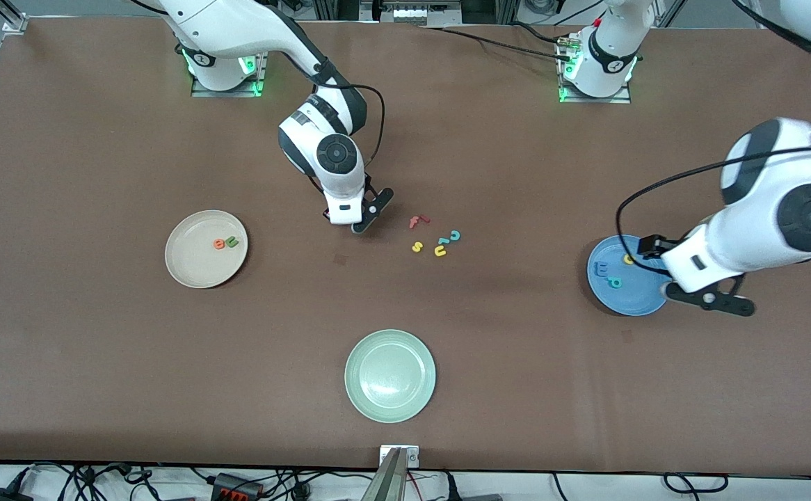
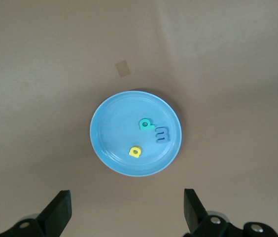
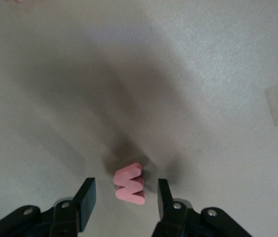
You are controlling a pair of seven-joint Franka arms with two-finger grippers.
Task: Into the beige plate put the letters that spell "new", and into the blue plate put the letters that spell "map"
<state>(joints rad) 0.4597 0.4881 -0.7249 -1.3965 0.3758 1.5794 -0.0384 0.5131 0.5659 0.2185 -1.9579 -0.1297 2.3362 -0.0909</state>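
The pinkish-red w (image 3: 129,185) lies on the table between the fingers of my right gripper (image 3: 125,192), with a gap on each side, so the gripper is open around it. In the front view the right gripper (image 1: 362,221) hides the w. The beige plate (image 1: 197,268) holds the orange e (image 1: 218,244) and the green n (image 1: 231,242). The blue plate (image 2: 109,143) holds the teal p (image 2: 145,124), the blue m (image 2: 162,134) and the yellow a (image 2: 135,151). My left gripper (image 2: 127,212) hangs open and empty over the blue plate (image 1: 621,296).
Loose letters lie beside the right gripper toward the left arm's end: a red f (image 1: 418,222), a teal c (image 1: 455,236), a yellow s (image 1: 417,246) and a yellow u (image 1: 440,251). A pale green plate (image 1: 389,376) sits nearer the front camera.
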